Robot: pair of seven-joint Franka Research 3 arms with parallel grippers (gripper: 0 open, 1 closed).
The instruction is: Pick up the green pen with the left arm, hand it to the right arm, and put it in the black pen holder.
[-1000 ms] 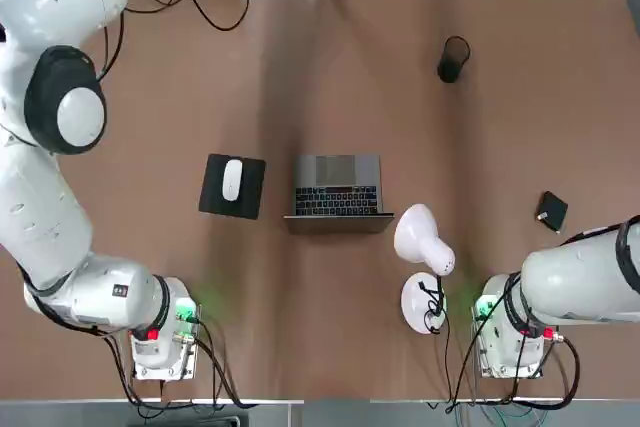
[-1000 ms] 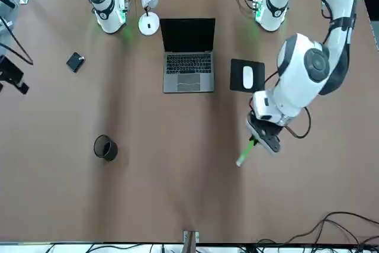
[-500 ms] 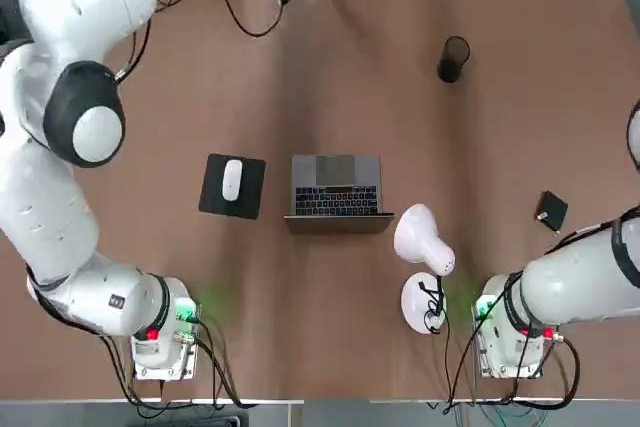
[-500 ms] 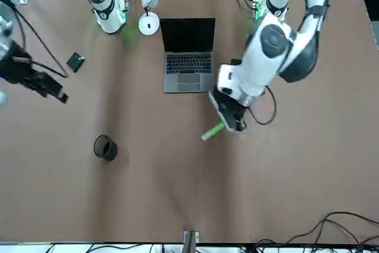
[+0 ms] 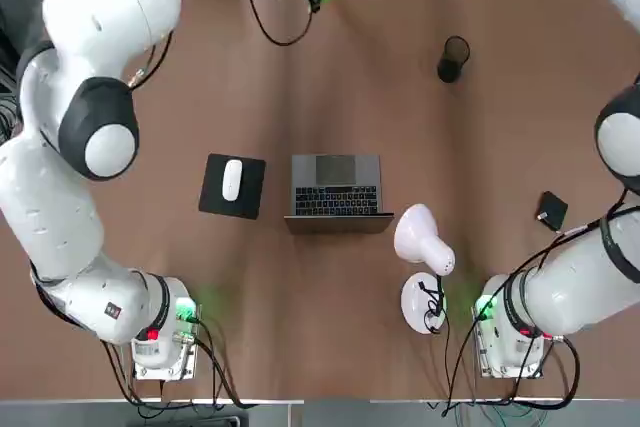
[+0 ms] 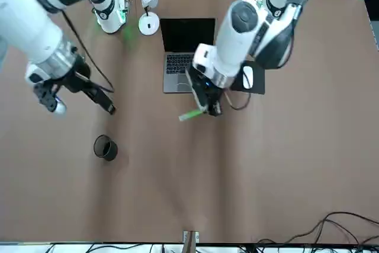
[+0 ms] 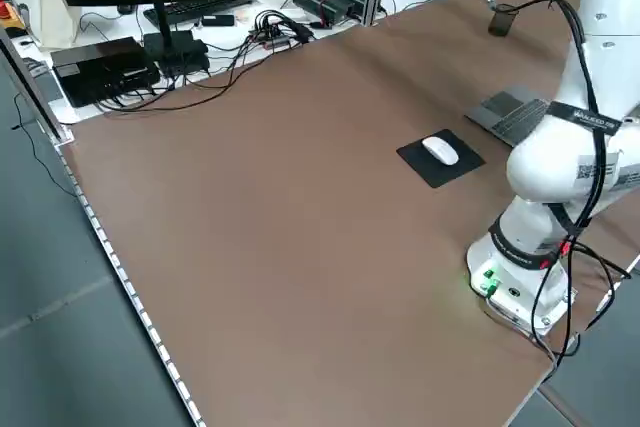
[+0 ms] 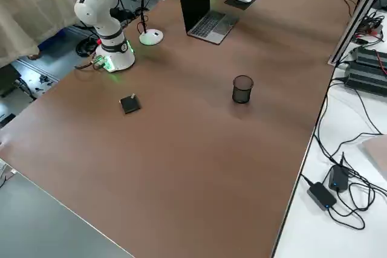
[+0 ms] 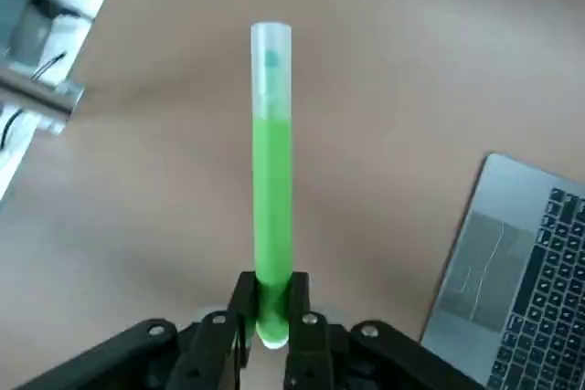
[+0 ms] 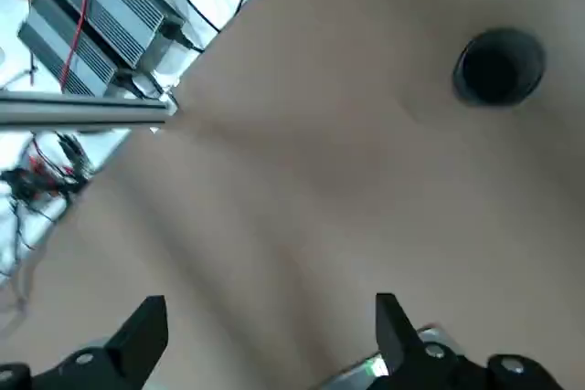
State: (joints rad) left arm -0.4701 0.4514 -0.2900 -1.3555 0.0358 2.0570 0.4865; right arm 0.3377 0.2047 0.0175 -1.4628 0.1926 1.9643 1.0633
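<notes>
With the green pen [image 9: 271,180] pinched in the left gripper [image 9: 271,331] above the table, the wide-open right gripper [image 10: 271,340] awaits handover; the black pen holder [image 6: 105,147] is empty.

Green pen aloft, black pen holder waiting on the counter.

The green pen [image 6: 190,115], thin and bright with a clear tip, is gripped at one end by the left arm's pincer [image 9: 272,317] above the counter, pointing toward the right arm's side. The black pen holder [image 6: 105,147], a small mesh cup, stands upright and apart.
</notes>
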